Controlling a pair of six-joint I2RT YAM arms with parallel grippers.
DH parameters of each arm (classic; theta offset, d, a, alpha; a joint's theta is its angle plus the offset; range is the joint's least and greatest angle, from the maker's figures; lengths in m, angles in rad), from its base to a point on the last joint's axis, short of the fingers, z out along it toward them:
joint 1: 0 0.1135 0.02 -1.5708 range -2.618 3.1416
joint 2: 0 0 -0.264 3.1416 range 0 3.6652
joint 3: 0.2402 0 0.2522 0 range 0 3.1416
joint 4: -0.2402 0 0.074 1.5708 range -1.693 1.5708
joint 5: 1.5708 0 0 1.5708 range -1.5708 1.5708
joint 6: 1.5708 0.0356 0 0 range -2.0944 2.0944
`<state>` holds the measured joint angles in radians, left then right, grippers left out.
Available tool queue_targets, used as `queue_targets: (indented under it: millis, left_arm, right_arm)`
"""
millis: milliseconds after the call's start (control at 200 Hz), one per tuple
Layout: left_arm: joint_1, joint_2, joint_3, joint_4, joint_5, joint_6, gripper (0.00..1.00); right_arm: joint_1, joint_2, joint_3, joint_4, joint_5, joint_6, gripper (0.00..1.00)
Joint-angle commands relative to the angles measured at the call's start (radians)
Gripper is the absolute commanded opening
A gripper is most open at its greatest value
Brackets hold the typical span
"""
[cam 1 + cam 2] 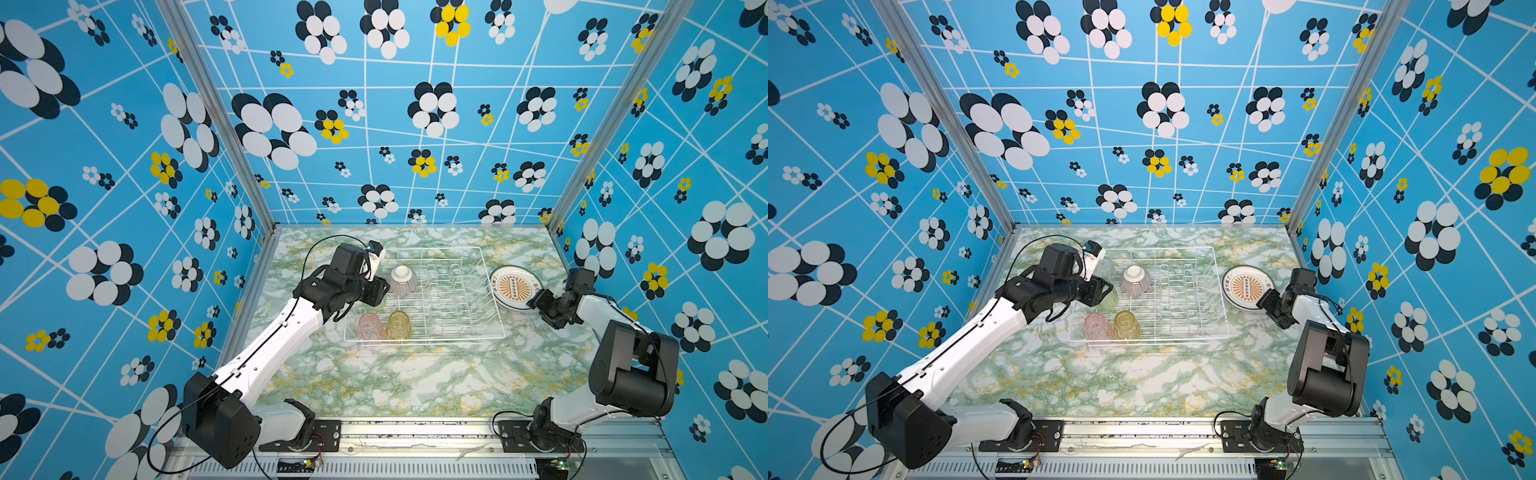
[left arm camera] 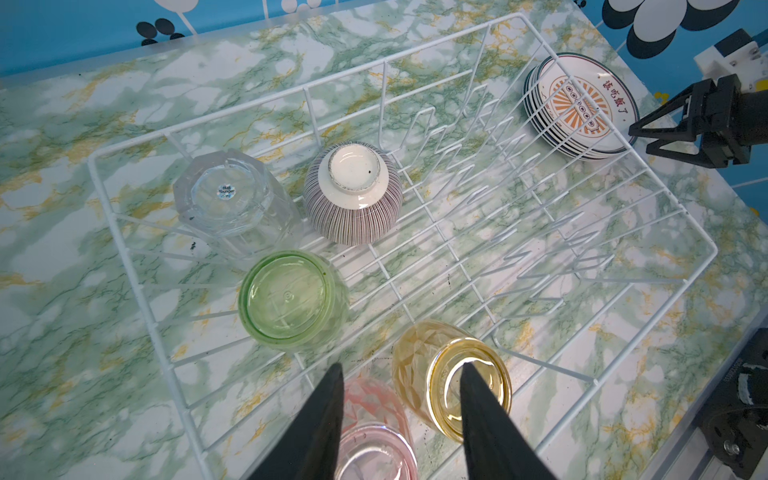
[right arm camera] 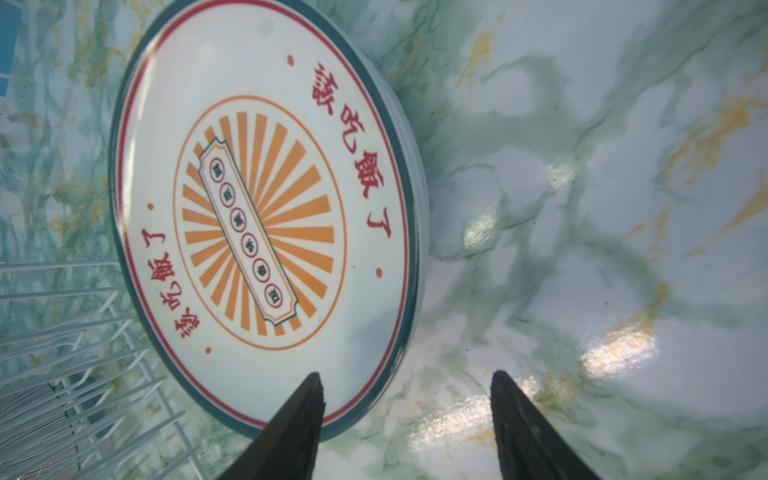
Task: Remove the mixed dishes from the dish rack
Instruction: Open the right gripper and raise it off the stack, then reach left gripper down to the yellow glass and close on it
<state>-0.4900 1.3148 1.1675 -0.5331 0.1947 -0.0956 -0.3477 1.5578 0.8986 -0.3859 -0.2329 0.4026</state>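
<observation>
The white wire dish rack (image 1: 490, 332) holds upturned dishes at its left end: a striped bowl (image 2: 352, 191), a clear tumbler (image 2: 226, 195), a green tumbler (image 2: 291, 299), a pink tumbler (image 2: 370, 415) and an amber tumbler (image 2: 419, 365). My left gripper (image 2: 401, 370) hovers open above the pink and amber tumblers and holds nothing. A stack of sunburst plates (image 1: 514, 286) lies flat on the table just right of the rack. My right gripper (image 3: 406, 374) stands open at the near rim of the top plate (image 3: 257, 208), one finger over the plate and one over the table.
The rack's plate-divider prongs (image 2: 519, 199) stand bare in its middle and right part. Patterned walls close in the back and both sides. The marble table (image 1: 415, 382) stretches in front of the rack to a metal rail (image 1: 415, 432).
</observation>
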Motion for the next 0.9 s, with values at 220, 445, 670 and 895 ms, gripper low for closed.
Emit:
queue_targets:
  millis: [220,445,670,895]
  left_arm:
    - [-0.015,-0.006,0.007,-0.068,0.044,0.035,0.54]
    - [-0.197,0.061,0.076,-0.274,-0.123,0.056,0.78]
    - [-0.274,0.153,0.107,-0.346,-0.177,-0.049,0.77]
    - [-0.278,0.180,0.129,-0.339,-0.179,-0.101,0.86]
  right_arm:
    - [0.002,-0.162,0.013,-0.068,-0.002,-0.020,0.66]
    - [0.088,-0.340,-0.005,-0.145,-0.002,-0.027,0.70]
    - [0.195,-0.464,0.002,-0.203,0.003,-0.021,0.72]
    - [0.204,-0.529,-0.012,-0.200,-0.020,-0.007,0.72]
